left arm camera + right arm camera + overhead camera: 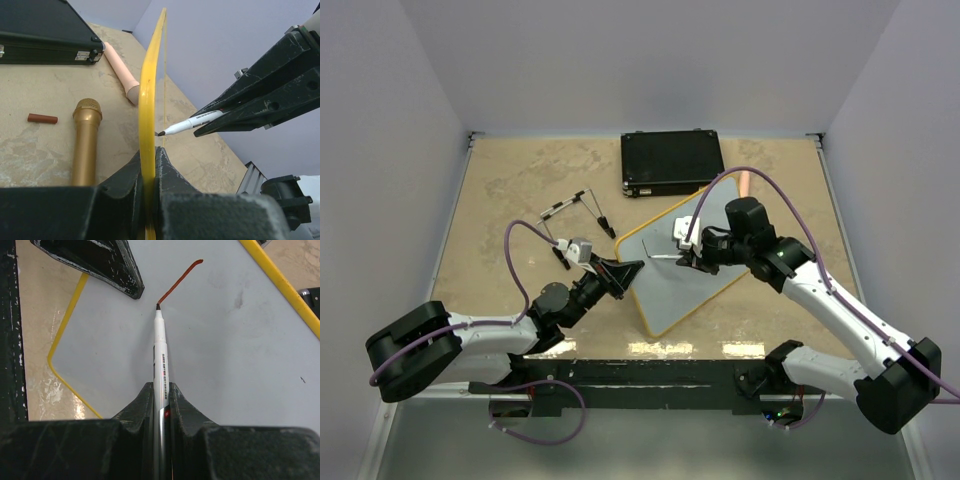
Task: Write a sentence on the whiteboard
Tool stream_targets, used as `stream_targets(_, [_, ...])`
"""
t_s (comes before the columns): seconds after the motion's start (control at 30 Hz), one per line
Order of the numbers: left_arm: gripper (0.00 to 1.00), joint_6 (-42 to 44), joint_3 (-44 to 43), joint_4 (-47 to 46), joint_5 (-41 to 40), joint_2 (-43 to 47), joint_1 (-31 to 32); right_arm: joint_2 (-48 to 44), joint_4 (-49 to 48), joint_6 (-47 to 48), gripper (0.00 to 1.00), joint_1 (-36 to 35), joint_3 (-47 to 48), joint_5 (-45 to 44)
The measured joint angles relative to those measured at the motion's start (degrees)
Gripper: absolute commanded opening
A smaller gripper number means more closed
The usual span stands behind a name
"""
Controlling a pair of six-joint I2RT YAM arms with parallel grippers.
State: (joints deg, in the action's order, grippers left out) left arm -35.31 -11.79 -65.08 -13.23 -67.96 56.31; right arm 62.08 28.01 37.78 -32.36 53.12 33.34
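Observation:
The whiteboard [680,285], pale grey with a yellow frame, is held up at an angle above the middle of the table. My left gripper [620,272] is shut on its left edge, and the yellow rim [148,100] runs between the jaws of that gripper [150,155]. My right gripper [161,387] is shut on a white marker [161,355] whose dark tip touches the board face [225,340]. The only writing showing is one short curved red-brown stroke [180,280], running up and to the right from the tip. The top view shows the right gripper [688,255] over the board's middle.
A black case [672,163] lies at the back, just beyond the board. A small wire frame with black feet lies to the left of it. Near the board sit a gold microphone [86,140], a pink cylinder [120,70] and a small red-brown cap [42,118].

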Motion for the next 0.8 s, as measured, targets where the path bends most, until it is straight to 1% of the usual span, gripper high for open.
stream_targets(0.8, [0.00, 0.5, 0.0, -0.2, 0.2, 0.0, 0.0, -1.4, 0.7, -0.7, 0.00, -0.2, 1.4, -3.9])
